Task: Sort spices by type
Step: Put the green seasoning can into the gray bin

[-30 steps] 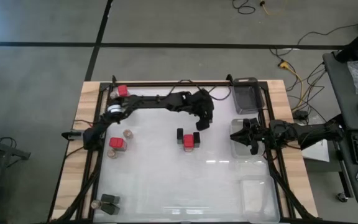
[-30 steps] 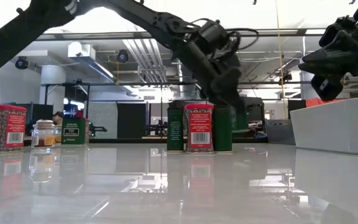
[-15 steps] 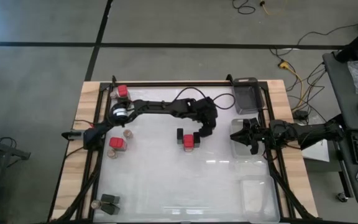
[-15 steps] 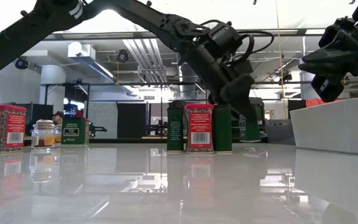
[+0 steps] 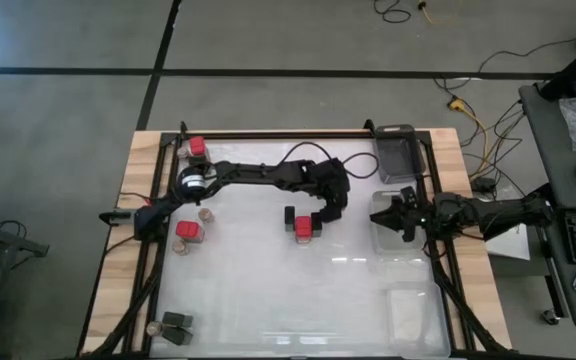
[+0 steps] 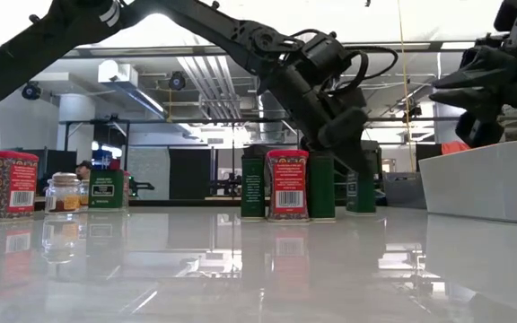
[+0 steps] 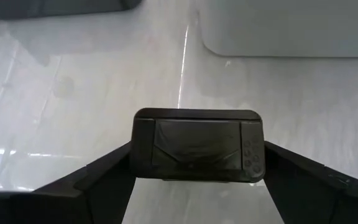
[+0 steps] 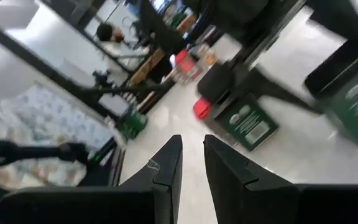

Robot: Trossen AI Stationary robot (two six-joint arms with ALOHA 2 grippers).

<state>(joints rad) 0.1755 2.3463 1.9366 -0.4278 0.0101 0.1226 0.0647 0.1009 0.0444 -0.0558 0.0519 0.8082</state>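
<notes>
My left gripper reaches over the table's middle and is open around a dark green block. Just to its left stands a cluster on the table: a red block between dark blocks. In the low view the dark green block shows right of that cluster. More spices stand at the left: a red block, a jar, another red block, and dark blocks with a jar at the near left corner. My right gripper hovers shut over a clear tray. My left gripper has the dark green block between its two open fingers, one on each short side just below the top. It comes from above, pointing down. The block stays upright; its base is on the table.
A dark bin sits at the far right corner. A second clear tray lies near the right near corner. The table's near middle is bare. Cables and a desk lie beyond the right edge.
My left gripper has carried the dark green block down and toward the near edge, bringing it beside the cluster's right side at table level. Its hold has opened. The cluster has not moved.
</notes>
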